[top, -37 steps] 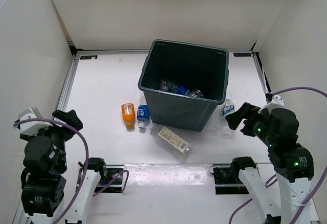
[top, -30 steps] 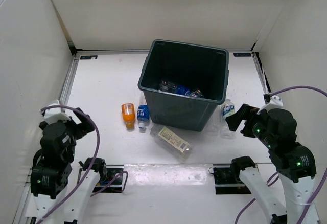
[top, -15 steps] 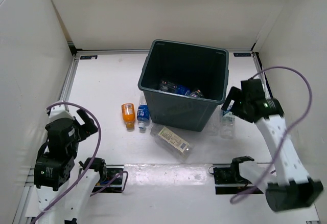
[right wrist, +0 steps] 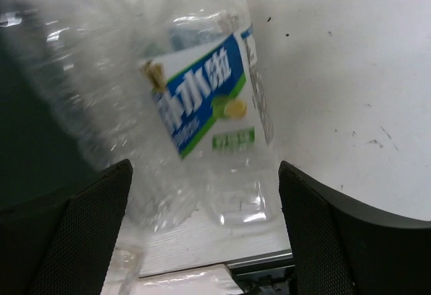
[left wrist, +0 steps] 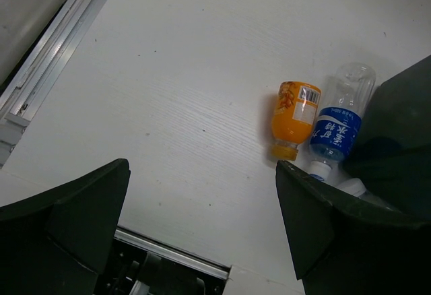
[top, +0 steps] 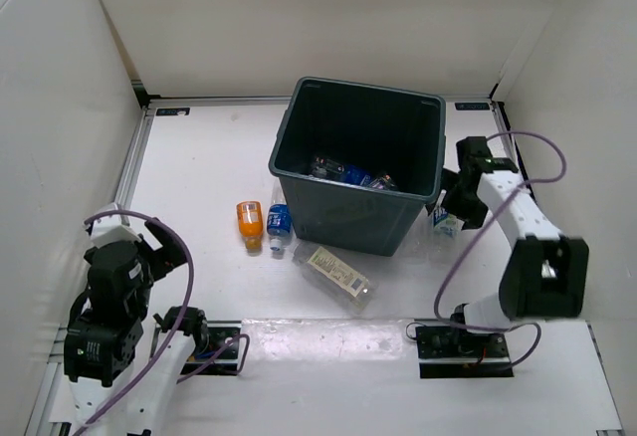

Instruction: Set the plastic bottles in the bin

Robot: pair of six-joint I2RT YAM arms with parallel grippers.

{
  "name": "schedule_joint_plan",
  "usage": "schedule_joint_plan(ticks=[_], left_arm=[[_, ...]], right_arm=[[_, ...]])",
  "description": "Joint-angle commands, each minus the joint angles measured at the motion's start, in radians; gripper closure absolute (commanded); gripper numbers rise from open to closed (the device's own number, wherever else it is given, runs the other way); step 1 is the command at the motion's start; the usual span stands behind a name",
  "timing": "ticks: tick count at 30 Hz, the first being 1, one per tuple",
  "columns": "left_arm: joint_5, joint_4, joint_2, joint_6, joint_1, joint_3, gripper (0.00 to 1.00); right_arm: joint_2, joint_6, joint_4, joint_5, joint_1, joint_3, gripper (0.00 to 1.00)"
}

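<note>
Hovering just right of the bin (top: pixel 338 122), the right claw (right wrist: pixel 203 167) is spread wide, released, with a clear bottle (right wrist: pixel 202 100) between its fingers on the counter (top: pixel 199 157). The left claw (left wrist: pixel 202 167), near-left, is also released. The orange bottle (left wrist: pixel 294 116) and the blue-labelled bottle (left wrist: pixel 333 130) lie left of the bin.

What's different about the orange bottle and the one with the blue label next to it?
The orange bottle is orange with an orange cap; the blue-label bottle is clear with a white cap. The orange bottle is shorter, the blue-label bottle longer. The blue-label bottle lies nearer the bin than the orange bottle. Both lie on their sides on the table, caps toward the arms.
</note>
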Motion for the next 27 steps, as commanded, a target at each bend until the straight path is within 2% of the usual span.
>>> schedule_joint_plan(ticks=[1,6,13,14,16,17,19,20,21,23,24,27], left_arm=[[0.006,0.001,0.039,0.005,0.011,-0.003,0.0],[0.007,0.003,0.032,0.006,0.016,-0.004,0.0],[-0.003,0.002,0.019,0.001,0.016,-0.006,0.0],[-0.003,0.001,0.017,0.001,0.016,-0.007,0.0],[-0.002,0.003,0.016,0.001,0.014,-0.006,0.0],[-0.002,0.003,0.019,0.003,0.014,-0.007,0.0],[-0.003,0.002,0.022,0.001,0.014,-0.007,0.0],[-0.006,0.0,0.022,0.003,0.014,-0.007,0.0],[-0.006,0.0,0.022,-0.002,0.013,-0.004,0.0],[-0.009,0.001,0.023,0.0,0.014,-0.006,0.0],[-0.009,-0.002,0.022,-0.002,0.016,-0.006,0.0],[-0.011,0.0,0.022,-0.003,0.016,-0.007,0.0]], right_arm=[[0.106,-0.038,0.023,-0.025,-0.016,0.04,0.1],[0.258,-0.036,0.015,-0.014,0.017,0.062,0.1],[0.272,-0.058,0.024,-0.057,-0.039,0.062,0.1],[0.297,-0.064,0.026,-0.06,-0.042,0.063,0.16],[0.323,-0.076,0.016,-0.068,-0.04,0.069,0.21],[0.364,-0.081,0.013,-0.071,-0.039,0.091,0.33],[0.378,-0.084,-0.008,-0.074,-0.039,0.1,0.42],[0.374,-0.087,-0.004,-0.074,-0.042,0.097,0.52],[0.37,-0.084,-0.002,-0.076,-0.039,0.097,0.57],[0.351,-0.084,0.003,-0.073,-0.074,0.085,0.65],[0.329,-0.076,-0.002,-0.076,-0.078,0.077,0.76],[0.215,-0.062,-0.002,-0.08,-0.108,0.057,0.81]])
